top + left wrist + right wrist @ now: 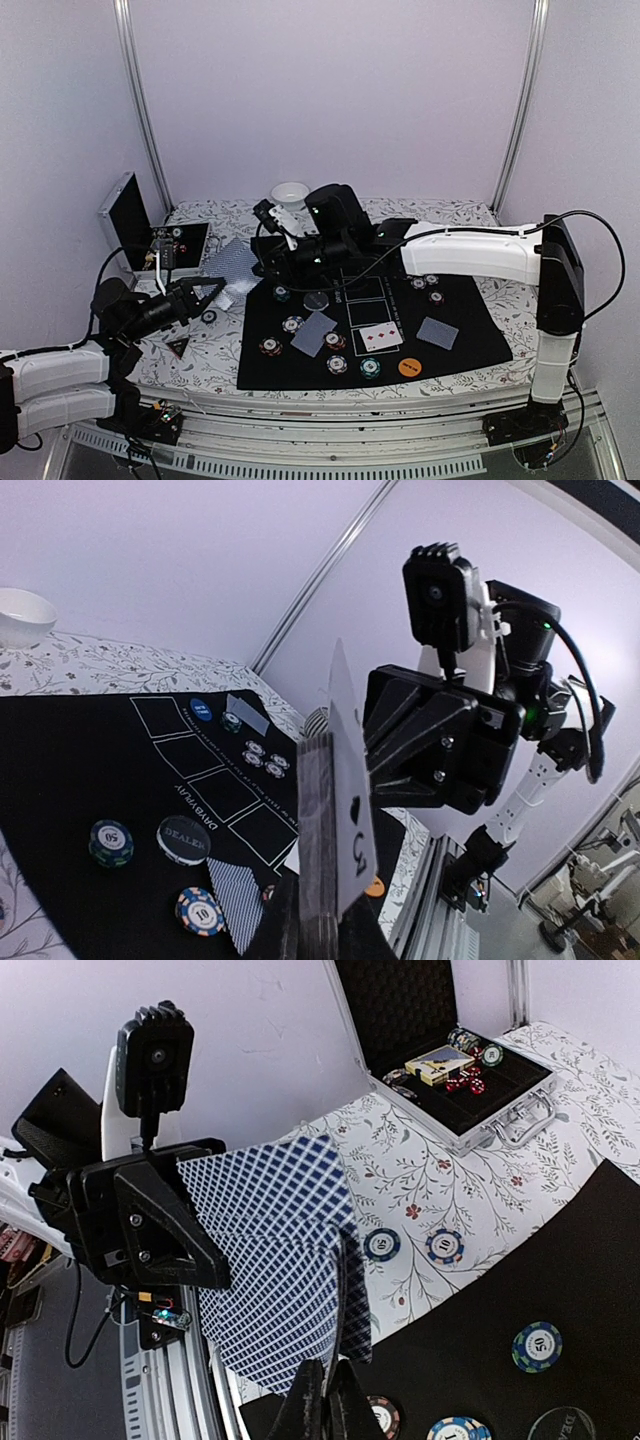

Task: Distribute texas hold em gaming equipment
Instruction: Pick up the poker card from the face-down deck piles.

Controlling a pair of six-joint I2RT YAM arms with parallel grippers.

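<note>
Deck of blue-checked paper cards (260,1230) was clamped in left jaws. Right jaws pinched one card (352,1325) by its edge. Likely light, slick, bendy.

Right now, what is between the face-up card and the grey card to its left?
A single poker chip lies on the black mat between the face-up card and the grey card. The top view shows it.
</note>
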